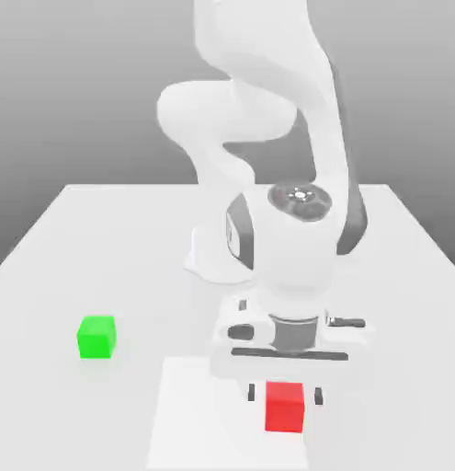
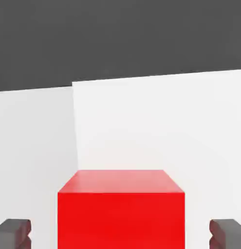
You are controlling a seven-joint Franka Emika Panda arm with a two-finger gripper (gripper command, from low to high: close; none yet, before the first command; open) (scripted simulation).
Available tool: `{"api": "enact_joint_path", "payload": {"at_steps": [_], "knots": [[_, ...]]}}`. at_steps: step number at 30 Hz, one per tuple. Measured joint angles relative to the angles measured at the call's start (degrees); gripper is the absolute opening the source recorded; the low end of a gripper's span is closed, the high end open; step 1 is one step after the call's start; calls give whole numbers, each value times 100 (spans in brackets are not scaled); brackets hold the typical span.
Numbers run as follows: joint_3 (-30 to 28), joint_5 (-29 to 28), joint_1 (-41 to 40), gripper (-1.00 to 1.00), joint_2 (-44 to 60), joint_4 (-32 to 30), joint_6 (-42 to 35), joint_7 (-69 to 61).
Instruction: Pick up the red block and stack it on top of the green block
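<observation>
Exterior view, left to right: green block (image 1: 96, 337) sitting on the table (image 1: 93, 239), well apart from the gripper (image 1: 284, 396), off to that view's left; red block (image 1: 286, 407) sitting between the spread fingers, which are flanking it.

Hand view: one fingertip (image 2: 14, 232) standing clear of the red block (image 2: 120, 209), the other (image 2: 227, 232) likewise, gaps showing on both sides.

Step in hand, by judgement: the pick-up, the fingers straddling the cube. Next move is calling for pinching the cube, then lifting and carrying it over the green one.
</observation>
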Motion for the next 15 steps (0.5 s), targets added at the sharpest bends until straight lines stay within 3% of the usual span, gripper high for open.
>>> {"api": "enact_joint_path", "payload": {"at_steps": [5,11,15], "knots": [[-4,-17,2,-100,14,1,16,16],[189,416,-200,-100,-1074,-195,-870,-261],[-371,227,-1265,-100,-1685,-614,-1056,439]]}}
